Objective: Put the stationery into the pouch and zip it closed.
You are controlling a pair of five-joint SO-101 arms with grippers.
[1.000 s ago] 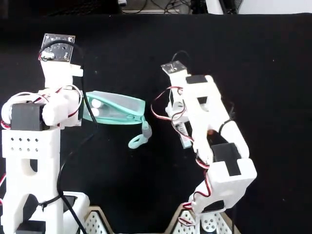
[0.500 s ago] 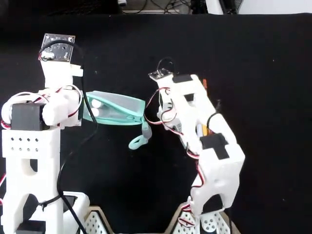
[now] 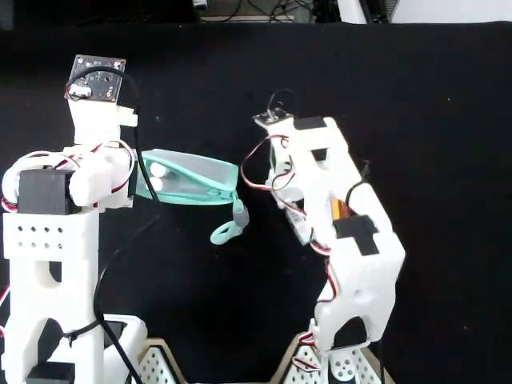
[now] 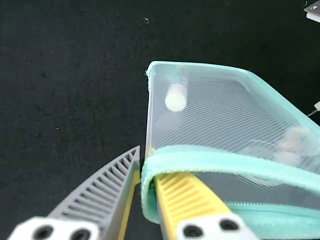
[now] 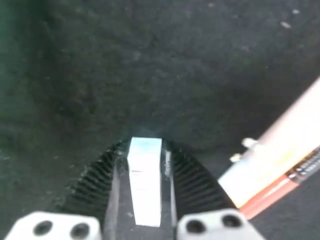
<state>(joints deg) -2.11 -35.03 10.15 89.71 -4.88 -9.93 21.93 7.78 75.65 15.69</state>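
The right gripper pinches a white block near the pouch; the left gripper clamps the pouch's rim. Best to align the block with the opening before release.

Black cloth-covered table, dark cables along its far edge, pale surface beyond

1. A black tabletop spreads across the high view, matt and cloth-like.
2. Small pale specks dot it in the left wrist view.
3. Dark cables lie tangled beyond its far edge.
4. A pale surface shows beyond the far right corner, next to a white upright piece.
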